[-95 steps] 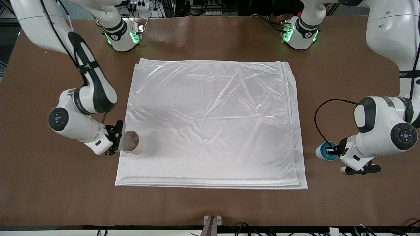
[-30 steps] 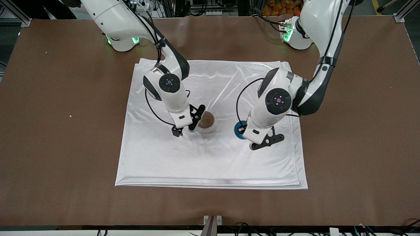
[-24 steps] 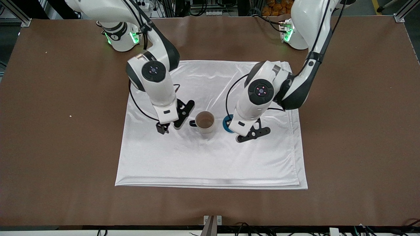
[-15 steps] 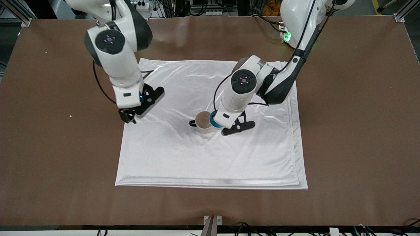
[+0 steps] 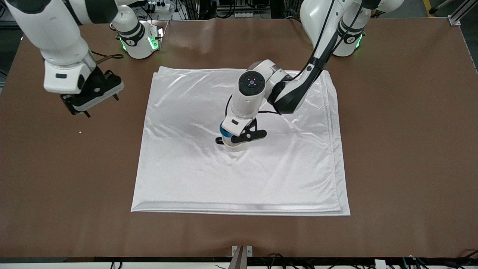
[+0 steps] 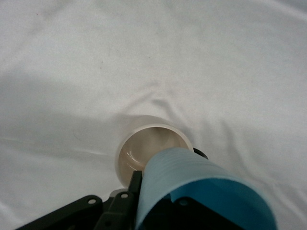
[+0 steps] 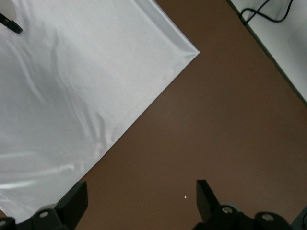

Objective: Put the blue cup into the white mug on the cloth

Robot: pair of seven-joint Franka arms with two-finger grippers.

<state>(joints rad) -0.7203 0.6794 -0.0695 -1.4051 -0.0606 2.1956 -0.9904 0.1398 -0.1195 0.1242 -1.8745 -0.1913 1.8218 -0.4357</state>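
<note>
step: left gripper [image 5: 239,135], fingers pinching small light-blue tapered cup [image 6: 192,184], hovering over cream cylindrical mug [image 6: 151,151] on shiny white cloth [image 5: 194,179] | right gripper [image 5: 89,98] moving away over bare table, fingers spread | next: centring, lowering, releasing

Matte brown table [image 5: 403,157] filling nearly the whole front view, with soft glare at twelve o'clock. Dark clutter of cables [image 5: 224,9] and a white power strip [image 5: 158,6] along the twelve o'clock edge; aluminium frame struts [image 5: 461,13] at one o'clock. Small metal bracket [image 5: 241,251] at six o'clock.
</note>
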